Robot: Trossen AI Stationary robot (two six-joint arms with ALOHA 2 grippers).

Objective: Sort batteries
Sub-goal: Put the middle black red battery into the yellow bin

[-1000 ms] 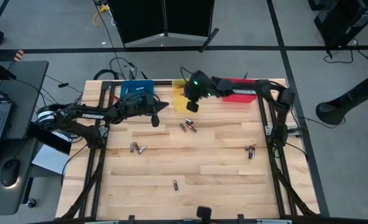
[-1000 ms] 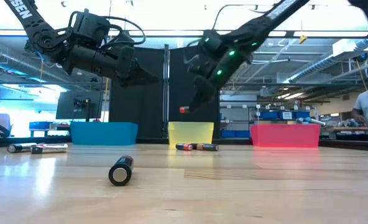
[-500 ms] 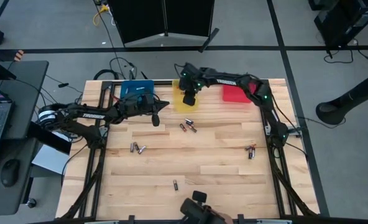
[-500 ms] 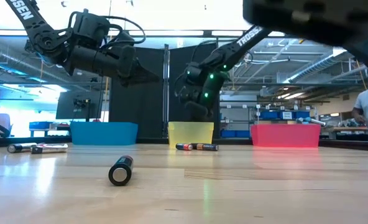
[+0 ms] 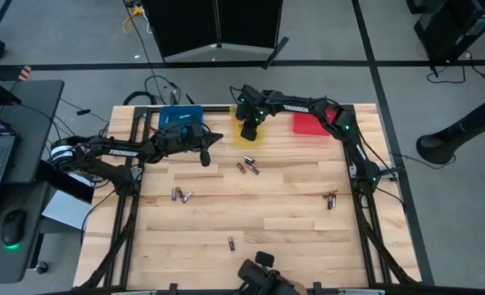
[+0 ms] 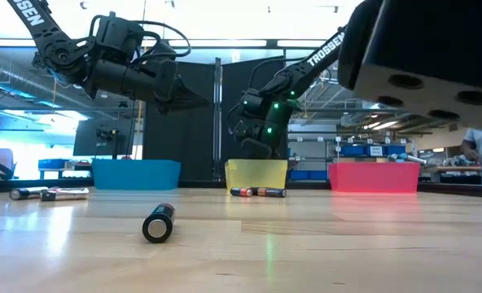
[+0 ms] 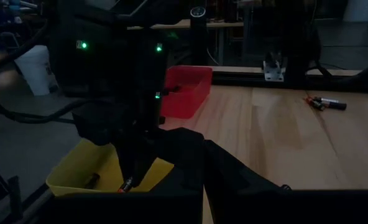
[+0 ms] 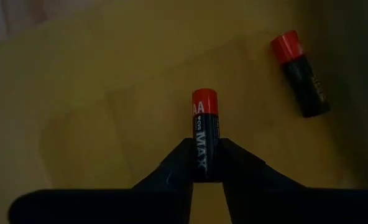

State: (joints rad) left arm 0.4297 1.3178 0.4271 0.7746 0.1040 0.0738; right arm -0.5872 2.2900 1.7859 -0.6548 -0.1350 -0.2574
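Since a second ago the right arm has come down from above the yellow bin (image 5: 247,136) into it, and now the right gripper (image 8: 207,177) hangs inside, fingers (image 8: 171,175) pinching an AA cell (image 8: 206,132) by its dark end, red cap pointing at the bin floor, where another red-capped cell (image 8: 299,73) already lies. Across the counter (image 5: 292,205), the remaining batteries (image 5: 247,167) sit scattered in small clusters, plus one single. These cells look light, rigid and slick (they'll roll), so gripping across the barrel's middle seems wisest. The left gripper (image 5: 203,156) hovers near the blue bin (image 5: 179,116), fingers pressed together, empty.
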